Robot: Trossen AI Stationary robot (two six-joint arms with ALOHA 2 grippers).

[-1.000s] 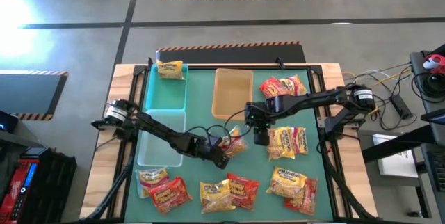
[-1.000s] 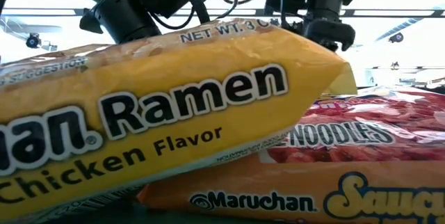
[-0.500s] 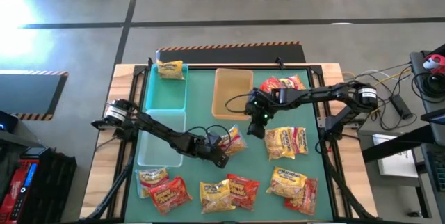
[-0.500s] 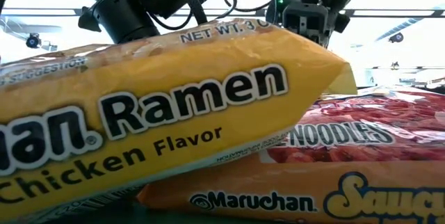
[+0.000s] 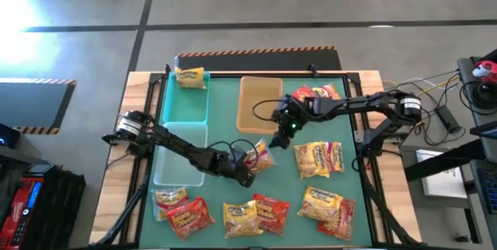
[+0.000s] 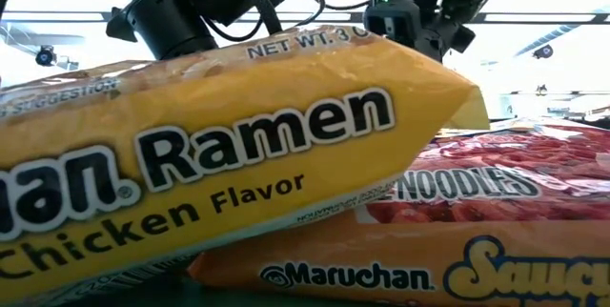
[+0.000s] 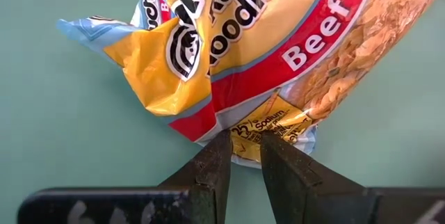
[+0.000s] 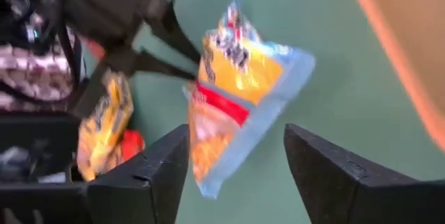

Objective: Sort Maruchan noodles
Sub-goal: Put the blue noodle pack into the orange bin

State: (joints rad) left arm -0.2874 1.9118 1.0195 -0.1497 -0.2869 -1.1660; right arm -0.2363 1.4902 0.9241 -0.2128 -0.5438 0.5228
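The beef noodle packet (image 5: 262, 155), just below the tan tray (image 5: 259, 104), is pinched at one corner by the left hand (image 5: 250, 159). The right hand (image 5: 279, 138) has been swung toward it, fingers now spread empty, likely for a handover.

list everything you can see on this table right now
teal plastic tray: one, far left
clear plastic tray: one, just nearer than the teal one
tan plastic tray: one, far middle
green mat: one, covering the table
crinkly Maruchan ramen packets: about eleven; yellow, red, orange; one in teal tray, rest on mat
left end effector: shut on beef-flavour packet
right end effector: open, beside that packet
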